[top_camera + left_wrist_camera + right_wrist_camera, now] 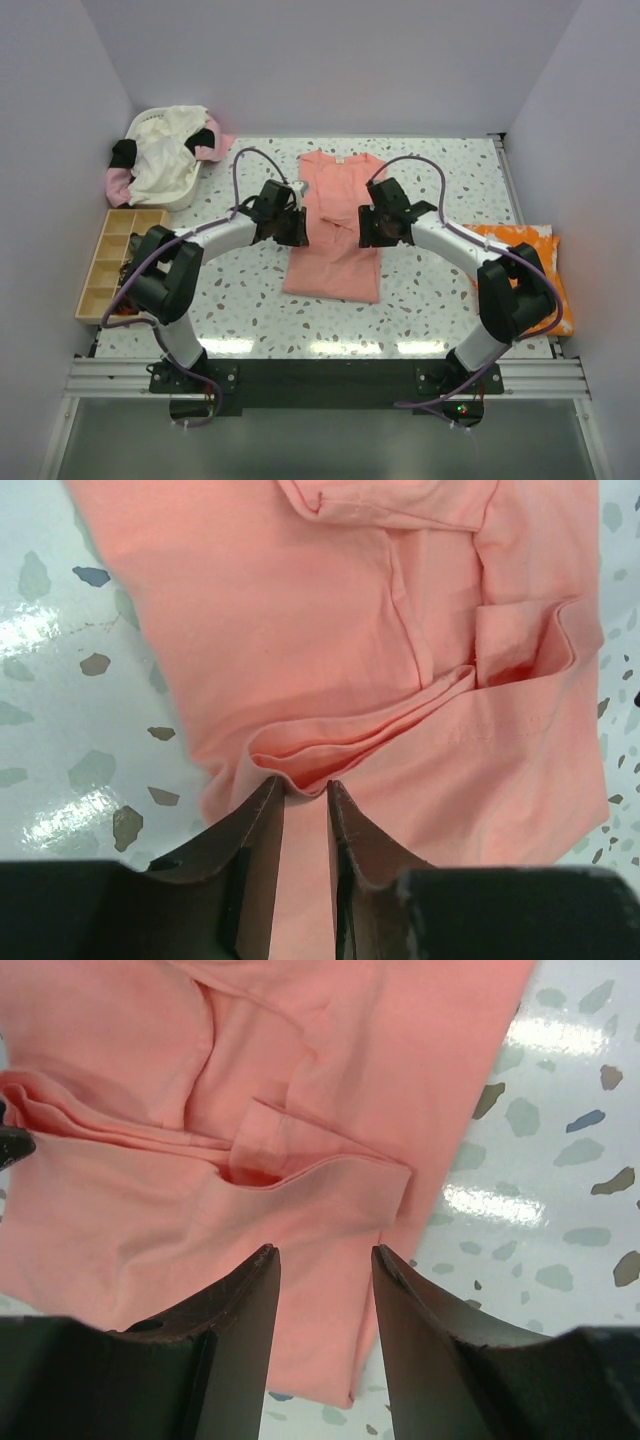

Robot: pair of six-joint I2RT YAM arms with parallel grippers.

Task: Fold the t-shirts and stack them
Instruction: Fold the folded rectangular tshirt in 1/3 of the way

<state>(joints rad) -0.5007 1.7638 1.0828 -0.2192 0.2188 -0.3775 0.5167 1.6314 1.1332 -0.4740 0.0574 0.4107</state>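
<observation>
One pink shirt [335, 270], one orange shirt [530, 240]; right gripper [324, 1252] partly open. Left gripper [303, 783] narrow at pink's fold; grip unclear.

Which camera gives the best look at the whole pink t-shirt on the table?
The top external view: the salmon-pink t-shirt shows there from collar to hem. Each wrist view shows only a close patch of its creased middle, with the outline cut off.
</observation>
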